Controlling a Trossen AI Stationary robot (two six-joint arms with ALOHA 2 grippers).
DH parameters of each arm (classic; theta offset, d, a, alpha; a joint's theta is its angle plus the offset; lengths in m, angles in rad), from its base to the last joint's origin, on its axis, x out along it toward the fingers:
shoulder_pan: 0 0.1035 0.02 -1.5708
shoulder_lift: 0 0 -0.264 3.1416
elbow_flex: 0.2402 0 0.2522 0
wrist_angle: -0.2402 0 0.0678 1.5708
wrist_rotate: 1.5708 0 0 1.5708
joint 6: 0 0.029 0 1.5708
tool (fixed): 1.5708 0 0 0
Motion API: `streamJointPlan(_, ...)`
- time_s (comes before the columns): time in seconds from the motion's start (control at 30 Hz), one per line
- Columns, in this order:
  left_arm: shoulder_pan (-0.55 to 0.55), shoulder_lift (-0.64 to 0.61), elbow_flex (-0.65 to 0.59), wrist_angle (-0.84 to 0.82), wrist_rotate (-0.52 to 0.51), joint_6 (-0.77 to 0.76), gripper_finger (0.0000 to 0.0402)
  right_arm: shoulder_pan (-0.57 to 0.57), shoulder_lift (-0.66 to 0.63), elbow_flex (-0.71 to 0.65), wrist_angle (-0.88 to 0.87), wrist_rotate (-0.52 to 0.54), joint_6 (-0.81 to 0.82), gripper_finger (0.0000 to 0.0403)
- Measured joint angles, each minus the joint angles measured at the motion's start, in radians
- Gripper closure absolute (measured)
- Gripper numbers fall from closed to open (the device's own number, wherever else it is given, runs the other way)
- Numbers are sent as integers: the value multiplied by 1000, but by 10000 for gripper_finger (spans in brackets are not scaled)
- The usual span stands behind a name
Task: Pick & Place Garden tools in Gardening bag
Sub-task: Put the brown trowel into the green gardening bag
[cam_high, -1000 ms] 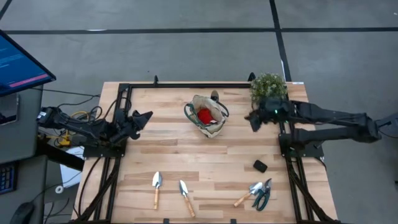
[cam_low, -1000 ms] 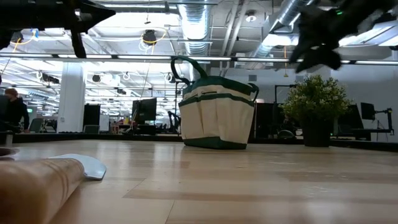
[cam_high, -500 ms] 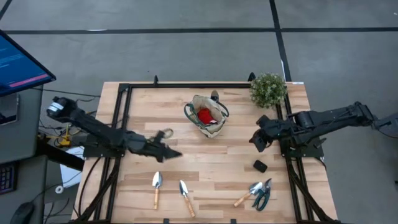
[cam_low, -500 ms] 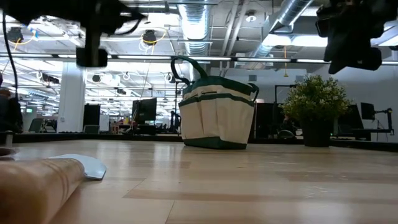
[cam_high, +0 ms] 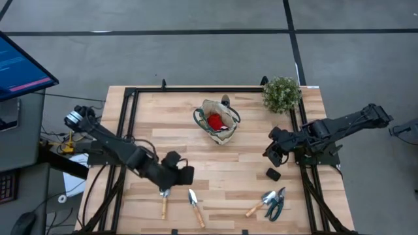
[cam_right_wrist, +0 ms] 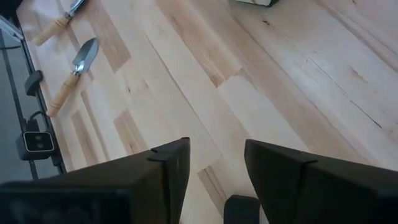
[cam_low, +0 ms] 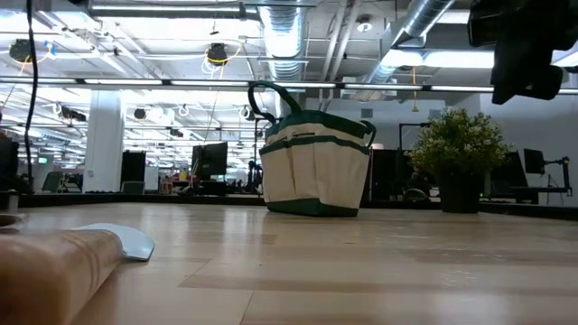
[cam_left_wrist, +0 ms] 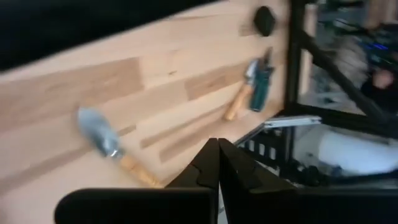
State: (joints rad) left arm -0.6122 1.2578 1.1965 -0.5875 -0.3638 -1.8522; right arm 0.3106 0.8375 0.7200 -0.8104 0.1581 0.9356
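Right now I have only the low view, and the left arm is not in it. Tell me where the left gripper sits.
Observer: From above, the left gripper hangs close to the metal head of the leftmost trowel.
Operator: Report its fingers.
Observer: Its wrist view shows them shut, holding nothing.
Operator: Give me the bag's contents.
Observer: A red glove lies inside the gardening bag.
Operator: Place the right gripper.
Observer: The right gripper is open, near the small black block.
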Motion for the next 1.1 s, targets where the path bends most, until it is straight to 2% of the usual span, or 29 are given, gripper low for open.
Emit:
streamJointPlan(0.07,-25,35,43,-66,19,-81,400,3,0,0,0,0,-1,257)
streamJointPlan(0.23,-86,106,55,-143,124,-210,400,4,0,0,2,0,-19,257)
streamJointPlan(0.47,-177,138,8,-205,251,-228,391,4,0,0,3,32,-20,248)
streamJointPlan(0.6,-215,138,-23,-204,256,-207,354,3,0,0,3,66,-20,240)
streamJointPlan(0.83,-215,138,-100,-201,195,-173,254,2,0,0,3,104,-18,224)
streamJointPlan(0.97,-156,145,-165,-205,280,-190,206,2,0,0,3,104,-2,220)
streamJointPlan(1.1,-86,156,-192,-205,308,-186,186,2,0,0,2,104,-2,222)
